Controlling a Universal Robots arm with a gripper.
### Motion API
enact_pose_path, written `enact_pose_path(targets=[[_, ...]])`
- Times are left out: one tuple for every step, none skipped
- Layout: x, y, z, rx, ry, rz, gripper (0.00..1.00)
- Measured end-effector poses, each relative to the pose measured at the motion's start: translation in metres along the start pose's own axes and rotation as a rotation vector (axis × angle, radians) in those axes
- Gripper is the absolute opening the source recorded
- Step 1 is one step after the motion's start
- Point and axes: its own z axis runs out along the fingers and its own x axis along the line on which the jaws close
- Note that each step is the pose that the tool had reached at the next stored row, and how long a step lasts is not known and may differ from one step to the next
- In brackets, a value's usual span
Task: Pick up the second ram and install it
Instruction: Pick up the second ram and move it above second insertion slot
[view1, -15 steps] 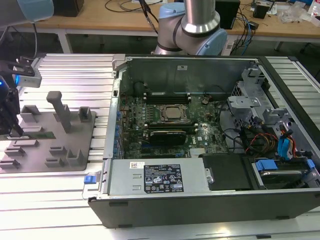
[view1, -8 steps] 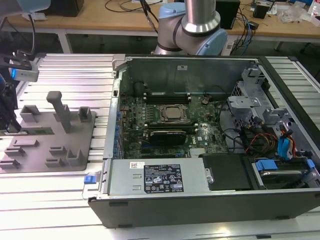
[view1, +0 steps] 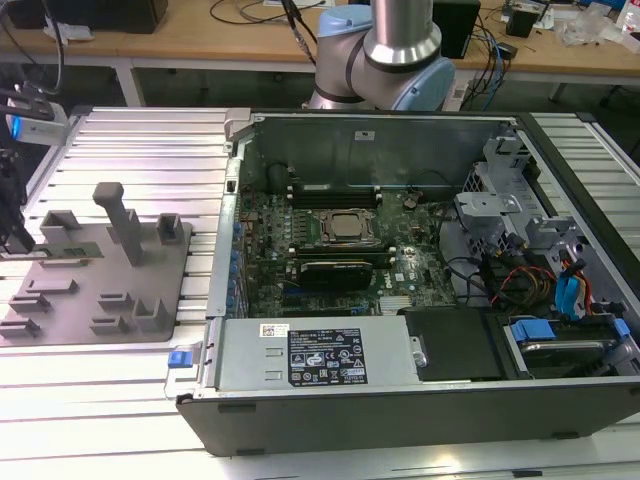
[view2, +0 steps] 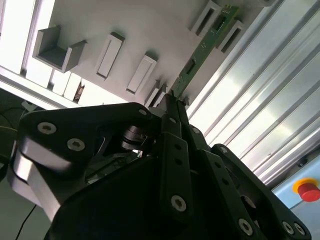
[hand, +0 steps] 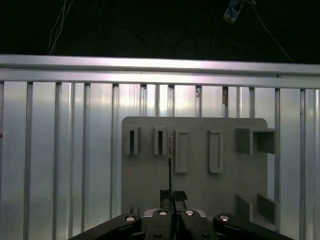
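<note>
Gripper: in both wrist views I see its black fingers (view2: 172, 97) (hand: 171, 192) pressed together on the near end of the second ram, pinching it.
Second ram: green stick (view2: 205, 47), seen edge-on as a thin line in the first wrist view (hand: 170, 150). Its far end is in the air above the grey fixture plate (view2: 150, 30).
Ram, exterior view: I make out the green strip (view1: 68, 250) over the plate (view1: 85, 275), at the exterior view's left, well apart from the open computer case (view1: 350, 130).
Fixture plate: flat grey, carrying rectangular pockets and raised blocks (hand: 200, 200); it rests on the ribbed aluminium bench (view1: 150, 150).
Case: lid off, motherboard (view1: 300, 240) exposed, lying on the same bench to the exterior view's right of the plate.
Arm: base joint (view1: 400, 40) stands behind the case.
Other: red button (view2: 307, 189) beyond the bench edge in the second wrist view.
</note>
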Motion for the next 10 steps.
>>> enact_pose_path(targets=[[-0.0003, 0.0001, -0.0026, 0.0014, 0.0000, 0.000, 0.09], [-0.0005, 0.0002, -0.0063, 0.0027, -0.0005, 0.000, 0.09], [-0.0006, 0.0003, -0.0092, 0.0034, -0.0009, 0.000, 0.09], [-0.0007, 0.0004, -0.0111, 0.0038, -0.0014, 0.000, 0.09], [-0.0007, 0.0004, -0.0125, 0.0040, -0.0018, 0.000, 0.09], [-0.0009, 0.0005, -0.0148, 0.0042, -0.0029, 0.000, 0.09], [-0.0009, 0.0006, -0.0160, 0.0045, -0.0038, 0.000, 0.09], [-0.0009, 0.0006, -0.0180, 0.0047, -0.0046, 0.000, 0.09], [-0.0010, 0.0007, -0.0198, 0.0048, -0.0050, 0.000, 0.09], [-0.0011, 0.0007, -0.0216, 0.0050, -0.0052, 0.000, 0.09]])
